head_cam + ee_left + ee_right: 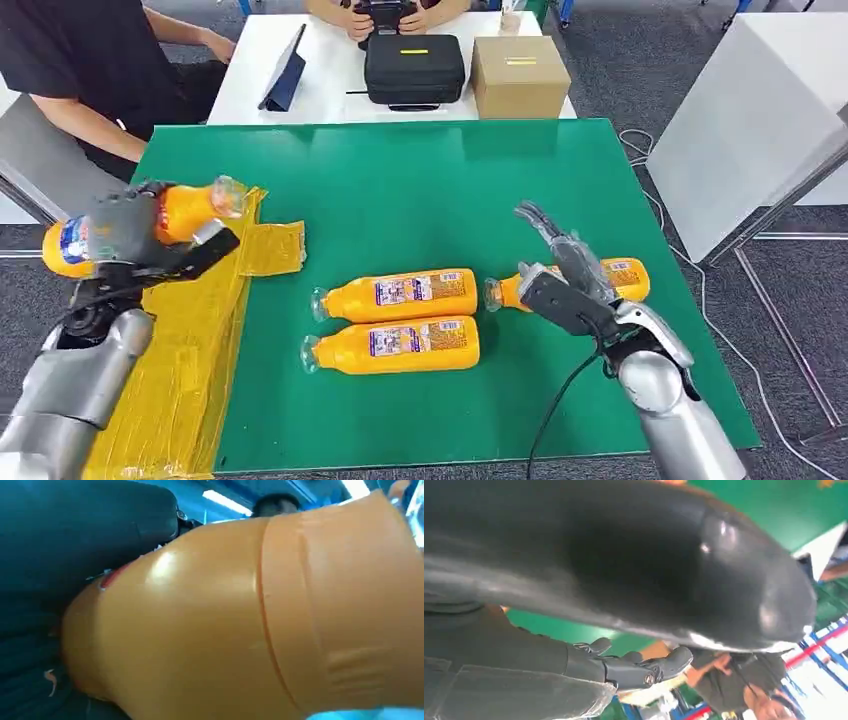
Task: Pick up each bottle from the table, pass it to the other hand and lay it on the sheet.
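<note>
My left hand grips an orange bottle around its middle, holding it lying sideways above the yellow sheet at the left of the green table. Close up in the left wrist view the same orange bottle sits against the dark palm. Two more orange bottles lie side by side mid-table. A third orange bottle lies to their right, partly hidden by my right hand, which hovers over it with fingers spread and nothing in it. My right hand's dark thumb and fingers are apart.
Behind the green table stands a white table with a black case, a cardboard box and a tablet. A person in black sits at the far left, another holds a controller. A white panel stands at right.
</note>
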